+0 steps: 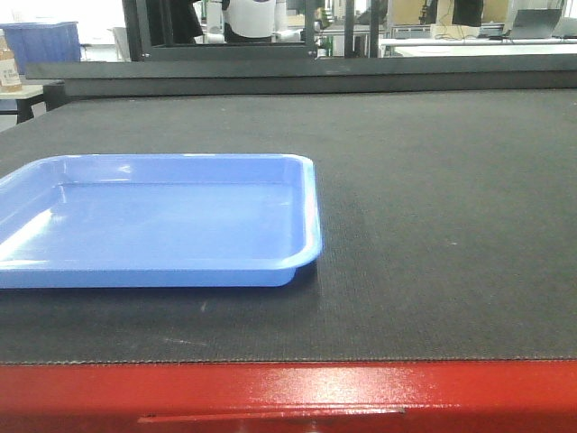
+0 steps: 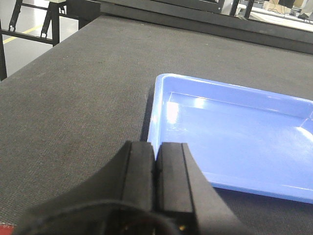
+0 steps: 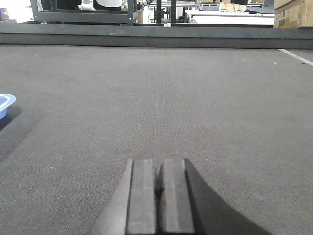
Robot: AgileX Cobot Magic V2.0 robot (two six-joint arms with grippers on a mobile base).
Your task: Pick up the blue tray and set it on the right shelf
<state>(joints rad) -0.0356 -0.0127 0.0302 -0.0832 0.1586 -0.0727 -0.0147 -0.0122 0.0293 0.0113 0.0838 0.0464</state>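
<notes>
At far left of the front view, beyond the tabletop, stands a deep dark-blue plastic storage bin (image 1: 41,45). The shallow, glossy light-blue plastic tray (image 1: 153,221) with rounded corners and a raised flared rim lies flat on the left half of the tabletop. It rests on the dark grey woven mat (image 1: 433,180), near the glossy red front edge (image 1: 288,397), and the frame cuts off its left end. The left claw (image 2: 156,152) is fully closed, with black pads pressed together and gripping nothing. It points at the near left corner of the tray (image 2: 234,137) — contact with the rim cannot be determined. The right claw (image 3: 159,169) is likewise closed on nothing, low over the mat (image 3: 195,98) and well apart from the tray (image 3: 5,104) — only one rounded corner shows at the left edge of the right wrist view.
</notes>
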